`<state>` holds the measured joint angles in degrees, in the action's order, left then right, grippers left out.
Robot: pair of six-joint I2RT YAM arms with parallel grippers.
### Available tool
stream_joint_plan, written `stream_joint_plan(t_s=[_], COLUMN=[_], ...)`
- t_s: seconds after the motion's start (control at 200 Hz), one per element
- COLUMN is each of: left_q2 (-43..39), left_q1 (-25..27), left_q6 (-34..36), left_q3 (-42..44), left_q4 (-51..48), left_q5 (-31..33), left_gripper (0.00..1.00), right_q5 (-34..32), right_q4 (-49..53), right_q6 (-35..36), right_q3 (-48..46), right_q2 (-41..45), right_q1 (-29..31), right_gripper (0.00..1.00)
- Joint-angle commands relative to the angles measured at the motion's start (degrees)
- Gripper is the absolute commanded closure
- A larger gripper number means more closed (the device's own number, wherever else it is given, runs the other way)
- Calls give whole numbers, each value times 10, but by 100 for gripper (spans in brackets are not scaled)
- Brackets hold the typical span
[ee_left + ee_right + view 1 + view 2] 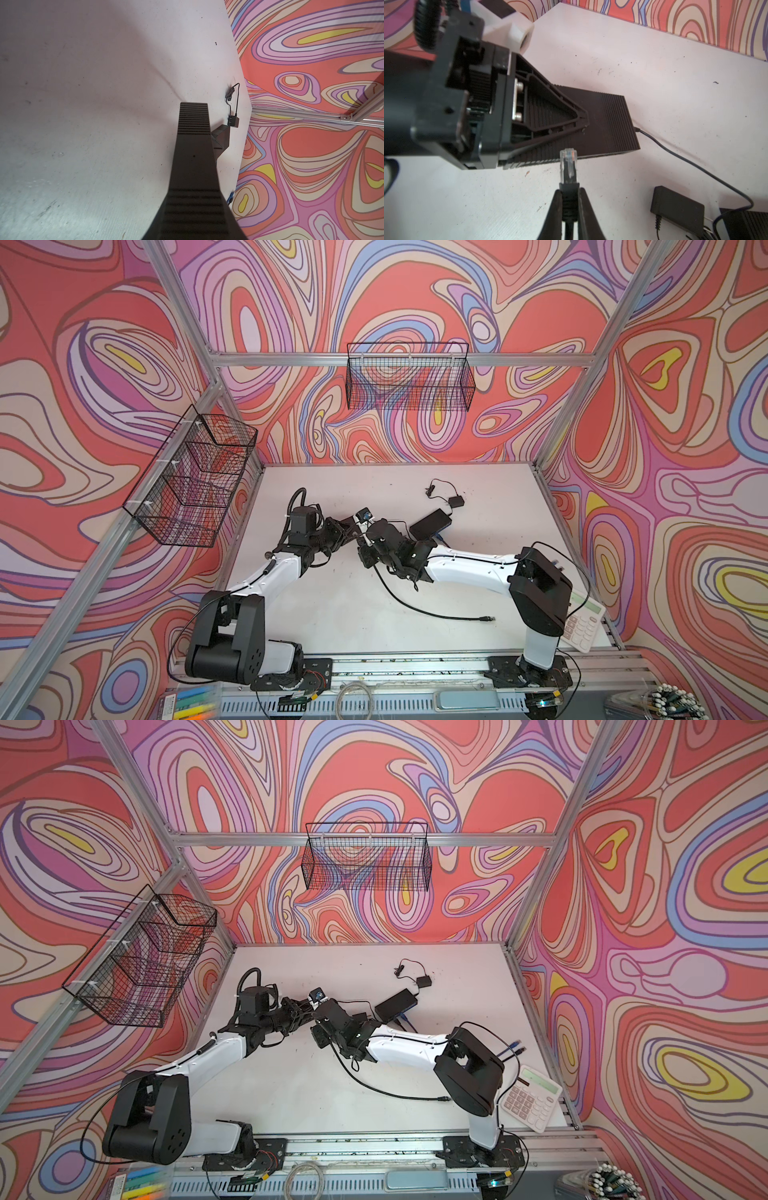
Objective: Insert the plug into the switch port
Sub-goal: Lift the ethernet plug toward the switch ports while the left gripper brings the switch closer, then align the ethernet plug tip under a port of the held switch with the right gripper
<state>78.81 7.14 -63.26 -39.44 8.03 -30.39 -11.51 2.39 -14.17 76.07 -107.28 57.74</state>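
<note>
Plug and switch, one each

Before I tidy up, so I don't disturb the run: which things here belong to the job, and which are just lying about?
Job:
- plug, pinched in the right end effector
- its cable
- switch

Lying about:
- adapter
- calculator
- blue cables
- baskets

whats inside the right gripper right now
The right gripper is shut on the black cable just behind its clear plug, which sticks out in front. The pinched sides of the cable are covered by the fingers.
</note>
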Motion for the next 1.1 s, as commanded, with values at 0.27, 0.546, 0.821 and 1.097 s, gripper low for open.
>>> stream_joint_plan(t_s=[0.27,0.546,0.821,1.097], left_q2=[-20,-8,-8,-3], left_q1=[2,2,3,3], left_q6=[-7,-14,-14,-14], left_q3=[0,-7,-6,-4], left_q4=[24,34,35,41], left_q5=[4,1,-5,-7], left_gripper=[87,87,87,87], right_q5=[-4,-4,2,11], right_q4=[3,-1,3,9], right_q6=[-5,-11,-5,-3], right_q3=[-13,-31,-12,14], right_q2=[1,11,-1,-18], right_q1=[3,3,3,3], right_gripper=[100,100,100,100])
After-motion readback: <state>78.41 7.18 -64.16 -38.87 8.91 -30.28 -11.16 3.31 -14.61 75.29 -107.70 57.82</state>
